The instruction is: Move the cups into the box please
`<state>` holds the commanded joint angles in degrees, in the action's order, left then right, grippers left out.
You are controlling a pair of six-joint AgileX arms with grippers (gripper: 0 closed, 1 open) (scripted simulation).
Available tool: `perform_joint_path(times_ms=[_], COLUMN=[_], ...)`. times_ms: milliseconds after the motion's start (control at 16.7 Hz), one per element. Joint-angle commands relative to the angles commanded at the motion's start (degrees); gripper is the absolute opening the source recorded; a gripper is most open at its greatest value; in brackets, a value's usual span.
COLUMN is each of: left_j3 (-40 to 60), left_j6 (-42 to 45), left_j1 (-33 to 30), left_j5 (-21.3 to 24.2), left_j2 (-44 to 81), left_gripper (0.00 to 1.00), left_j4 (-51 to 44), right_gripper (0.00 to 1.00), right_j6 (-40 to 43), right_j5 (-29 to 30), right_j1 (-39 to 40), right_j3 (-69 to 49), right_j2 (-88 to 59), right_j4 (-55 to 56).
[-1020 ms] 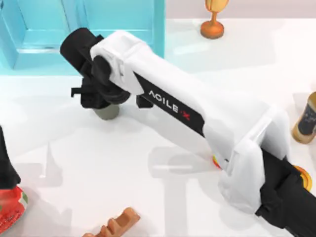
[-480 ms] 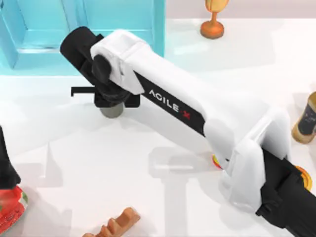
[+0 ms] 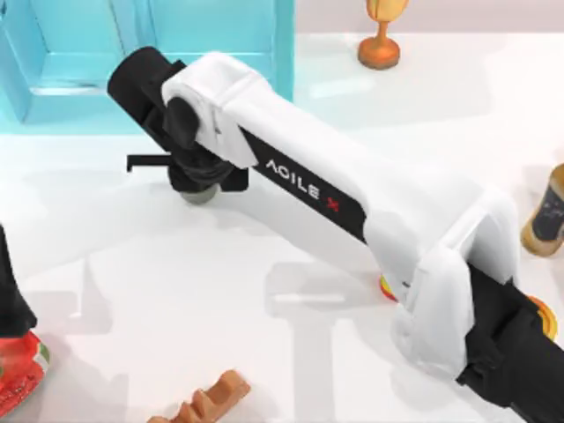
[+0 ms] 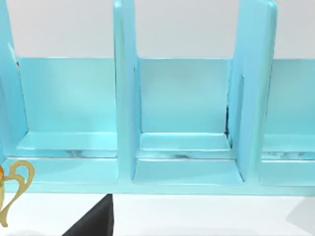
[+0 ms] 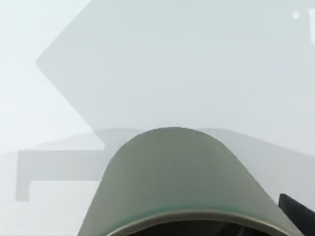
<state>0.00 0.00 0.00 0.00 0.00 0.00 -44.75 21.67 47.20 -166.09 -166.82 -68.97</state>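
while your right gripper [image 3: 201, 181] sat over the grey cup [image 3: 200, 195], you could not tell if its claw held it. you needed a firm squeeze, then a straight lift toward the box [image 3: 207, 35].

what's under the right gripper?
The grey-olive cup sits under the right gripper, on the table in front of the box. The gripper covers most of the cup, so its grip can't be seen.

The top view looks straight down on the table [image 3: 176, 291], the cyan box [image 3: 220, 35] at its far-left edge. The left wrist view faces that box [image 4: 187, 147] head-on, fairly near. The right wrist view sits very close above the grey-olive cup [image 5: 182, 182], also glimpsed from above [image 3: 199, 196] near the box.
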Motion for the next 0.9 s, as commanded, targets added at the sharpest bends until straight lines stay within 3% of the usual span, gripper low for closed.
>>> perform_joint_path(times_ms=[240, 660, 900], left_j3=[0.00, 0.00, 0.00], left_j6=[0.00, 0.00, 0.00], left_j1=[0.00, 0.00, 0.00], left_j5=[0.00, 0.00, 0.00], left_j2=[0.00, 0.00, 0.00], left_gripper=[1.00, 1.00, 1.00], left_j4=[0.00, 0.00, 0.00], right_gripper=[0.00, 0.00, 0.00], right_j6=[1.46, 5.78, 7.55], right_j5=[-0.45, -2.48, -3.32], right_j1=[-1.35, -5.94, -7.63], right_j3=[6.40, 33.36, 41.98], right_j2=[5.93, 25.95, 33.67], right_j4=[1.89, 8.23, 10.63])
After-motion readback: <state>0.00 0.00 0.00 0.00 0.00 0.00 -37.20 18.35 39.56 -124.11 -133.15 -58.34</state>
